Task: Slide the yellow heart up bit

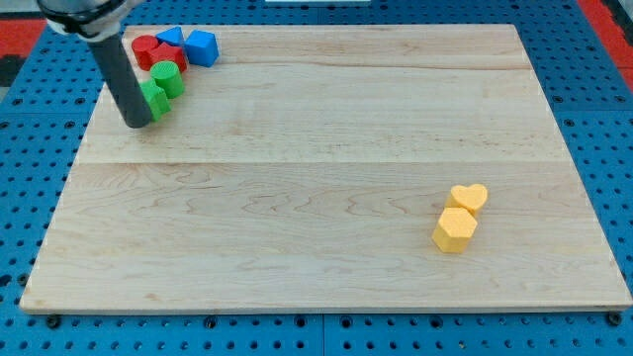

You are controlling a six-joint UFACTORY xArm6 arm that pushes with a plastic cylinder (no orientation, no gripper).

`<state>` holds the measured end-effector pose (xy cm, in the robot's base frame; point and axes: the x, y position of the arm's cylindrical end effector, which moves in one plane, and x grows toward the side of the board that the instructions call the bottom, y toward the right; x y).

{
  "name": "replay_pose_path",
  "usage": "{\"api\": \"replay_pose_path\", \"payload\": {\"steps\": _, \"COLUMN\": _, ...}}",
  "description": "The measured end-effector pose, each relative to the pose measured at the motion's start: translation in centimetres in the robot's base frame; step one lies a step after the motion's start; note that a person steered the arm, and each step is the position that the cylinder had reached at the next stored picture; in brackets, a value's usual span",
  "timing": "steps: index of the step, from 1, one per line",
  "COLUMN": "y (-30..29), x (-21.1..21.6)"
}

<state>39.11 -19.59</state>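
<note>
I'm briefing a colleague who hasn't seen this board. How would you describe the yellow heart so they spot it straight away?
Start from the wooden board and look to its lower part on the view's right, far from the coloured cluster and my tip at the upper left. Two yellow blocks sit touching there. The yellow heart is the upper one, with a notched top, unlike the flat-sided yellow hexagon just below it.

The bench (326,198) was pale wood with fine grain lines and a smooth, matt face, made of joined planks. Around it lay a blue pegboard (593,89), matt and dotted with holes. The rod ending in my tip (137,125) looked dark, smooth and slightly glossy. The yellow heart (469,198), yellow hexagonal block (455,229), green blocks (163,84), red blocks (150,49) and blue blocks (193,44) all looked like smooth, painted or plastic solids with a soft sheen.
</note>
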Motion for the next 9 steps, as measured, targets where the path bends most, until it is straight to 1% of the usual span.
{"api": "replay_pose_path", "payload": {"steps": 1, "y": 11.8, "x": 0.5}}
{"api": "replay_pose_path", "payload": {"steps": 2, "y": 25.5, "x": 0.8}}
{"api": "replay_pose_path", "payload": {"steps": 3, "y": 39.1, "x": 4.3}}
{"api": "replay_pose_path", "payload": {"steps": 4, "y": 46.8, "x": 9.0}}
{"api": "replay_pose_path", "payload": {"steps": 5, "y": 50.0, "x": 15.1}}
{"api": "replay_pose_path", "payload": {"steps": 6, "y": 48.4, "x": 18.0}}
{"api": "replay_pose_path", "payload": {"steps": 7, "y": 43.2, "x": 18.0}}
{"api": "replay_pose_path", "payload": {"steps": 9, "y": 37.7, "x": 16.7}}
